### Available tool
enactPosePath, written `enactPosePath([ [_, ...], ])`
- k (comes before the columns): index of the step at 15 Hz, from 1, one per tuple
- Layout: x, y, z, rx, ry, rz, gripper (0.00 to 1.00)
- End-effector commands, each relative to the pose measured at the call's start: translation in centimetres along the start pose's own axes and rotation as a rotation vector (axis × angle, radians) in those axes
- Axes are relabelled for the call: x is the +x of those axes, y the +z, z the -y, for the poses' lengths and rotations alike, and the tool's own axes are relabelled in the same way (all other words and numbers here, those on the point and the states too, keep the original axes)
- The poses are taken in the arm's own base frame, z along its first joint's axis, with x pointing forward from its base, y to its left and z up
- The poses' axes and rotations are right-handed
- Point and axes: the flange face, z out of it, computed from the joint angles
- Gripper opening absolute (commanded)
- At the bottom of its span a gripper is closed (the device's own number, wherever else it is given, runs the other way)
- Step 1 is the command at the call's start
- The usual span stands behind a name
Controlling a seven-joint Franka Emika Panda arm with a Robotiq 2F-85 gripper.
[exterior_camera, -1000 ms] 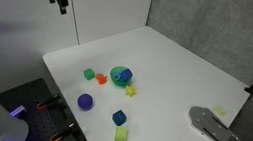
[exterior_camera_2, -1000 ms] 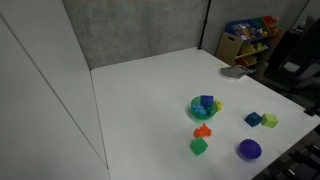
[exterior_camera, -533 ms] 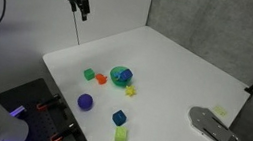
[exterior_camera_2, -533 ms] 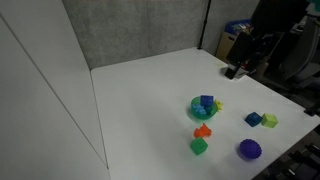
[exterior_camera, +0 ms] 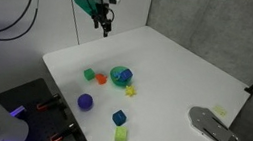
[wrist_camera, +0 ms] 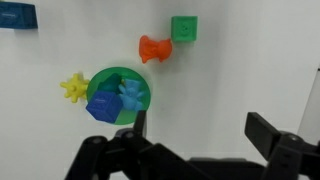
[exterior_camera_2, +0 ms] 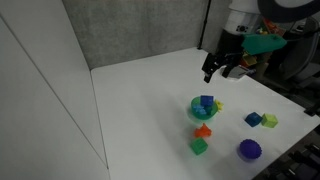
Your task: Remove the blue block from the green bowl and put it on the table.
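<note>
Wrist view, left to right. Navy cube (wrist_camera: 15, 16) sits at the upper left corner, well apart from the green bowl (wrist_camera: 118, 95). Yellow star piece (wrist_camera: 73, 87) is just beside the bowl's left rim; cannot tell if they touch. The bowl stands on the table (wrist_camera: 240, 60). Inside the bowl, the blue block (wrist_camera: 102, 106) lies in the lower left part, tilted, with a light-blue figure (wrist_camera: 130, 95) against its right side. Orange piece (wrist_camera: 153, 48) is up and right of the bowl, near the rim but apart from it. Green cube (wrist_camera: 183, 28) is further right of the bowl, just beside the orange piece.

The gripper (wrist_camera: 200, 135) is at the lower edge, right of the bowl. Its fingers (wrist_camera: 265, 130) are spread wide, released, with only bare tabletop between them. The left finger overlaps the bowl's lower right rim in this view.

In an exterior view the gripper (exterior_camera: 102, 18) hangs in the air up and left of the bowl (exterior_camera: 121, 76), over the table's far side, touching nothing. Purple ball (exterior_camera: 84, 102) lies on the near side of the bowl, to its left. Yellow-green cube (exterior_camera: 120, 134) is nearer the camera than the bowl, well apart from it. Grey object (exterior_camera: 212, 127) lies far right of the bowl, at the table edge.

In an exterior view the block (exterior_camera_2: 206, 102) shows above the bowl's rim, with the gripper (exterior_camera_2: 215, 70) high behind the bowl.
</note>
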Motion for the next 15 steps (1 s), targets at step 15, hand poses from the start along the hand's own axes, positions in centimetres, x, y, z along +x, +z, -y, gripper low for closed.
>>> enactPosePath([
  [15,11.3,16.8,-10.8,-0.081,0.087,-0.015,1.0],
])
